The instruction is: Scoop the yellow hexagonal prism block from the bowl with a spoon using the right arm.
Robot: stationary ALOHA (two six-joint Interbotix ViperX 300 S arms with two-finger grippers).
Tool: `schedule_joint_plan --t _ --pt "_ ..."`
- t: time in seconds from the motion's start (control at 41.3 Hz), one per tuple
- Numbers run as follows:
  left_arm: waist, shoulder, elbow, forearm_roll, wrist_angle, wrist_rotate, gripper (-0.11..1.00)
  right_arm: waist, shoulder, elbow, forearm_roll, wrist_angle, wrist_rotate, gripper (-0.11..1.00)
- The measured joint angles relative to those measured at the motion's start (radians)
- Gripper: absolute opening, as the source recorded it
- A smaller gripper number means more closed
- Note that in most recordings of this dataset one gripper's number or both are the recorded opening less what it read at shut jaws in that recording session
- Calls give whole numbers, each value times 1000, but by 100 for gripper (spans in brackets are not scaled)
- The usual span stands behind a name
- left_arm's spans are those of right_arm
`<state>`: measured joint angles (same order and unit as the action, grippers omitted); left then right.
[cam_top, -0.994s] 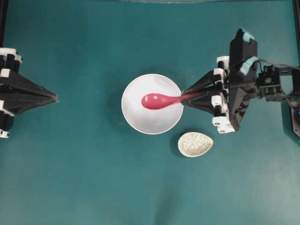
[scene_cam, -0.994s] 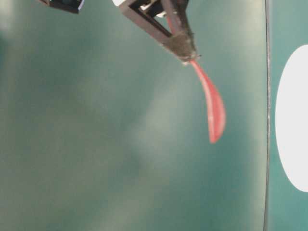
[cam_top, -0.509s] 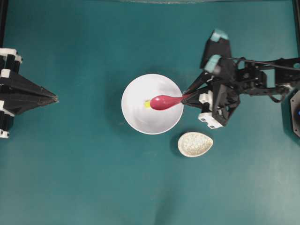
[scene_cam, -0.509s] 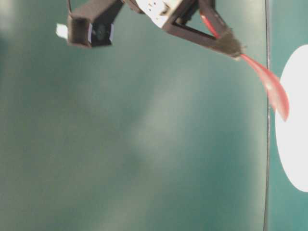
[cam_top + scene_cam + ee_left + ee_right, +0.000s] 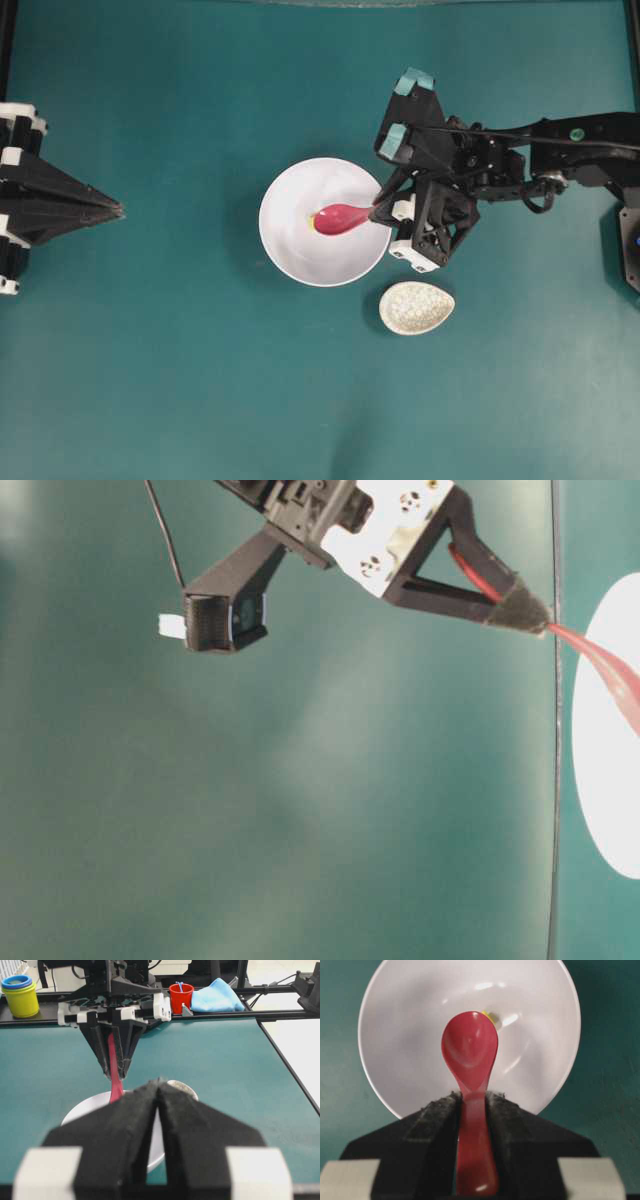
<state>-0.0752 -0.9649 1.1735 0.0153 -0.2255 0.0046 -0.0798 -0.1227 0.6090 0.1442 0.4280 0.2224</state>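
Note:
The white bowl [image 5: 290, 252] sits mid-table. My right gripper [image 5: 378, 210] hangs over its right rim, shut on the handle of the pink-red spoon [image 5: 340, 218]. The scoop points left and dips into the bowl. In the right wrist view the spoon [image 5: 470, 1050] runs straight out from the gripper [image 5: 472, 1096], and the yellow hexagonal prism block [image 5: 490, 1016] peeks out just past the scoop's far edge. From overhead only a sliver of the block [image 5: 313, 223] shows, at the scoop's left tip. My left gripper [image 5: 118, 210] rests shut at the far left, well away from the bowl.
A speckled beige spoon rest [image 5: 416, 307] lies just right of and below the bowl. Past the table's far edge in the left wrist view stand a red cup [image 5: 180, 995], a blue cloth [image 5: 216, 996] and stacked yellow cups [image 5: 20, 997].
The right arm has shifted left and tilted downward, lowering the spoon's scoop into the bowl. The yellow block, hidden earlier, now shows at the scoop's tip. The left arm stayed still.

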Motion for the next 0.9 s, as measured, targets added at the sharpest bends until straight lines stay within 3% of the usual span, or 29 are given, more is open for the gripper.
schedule_joint_plan --t 0.897 --pt "0 0 0 0 9 0 7 0 54 5 -6 8 0 25"
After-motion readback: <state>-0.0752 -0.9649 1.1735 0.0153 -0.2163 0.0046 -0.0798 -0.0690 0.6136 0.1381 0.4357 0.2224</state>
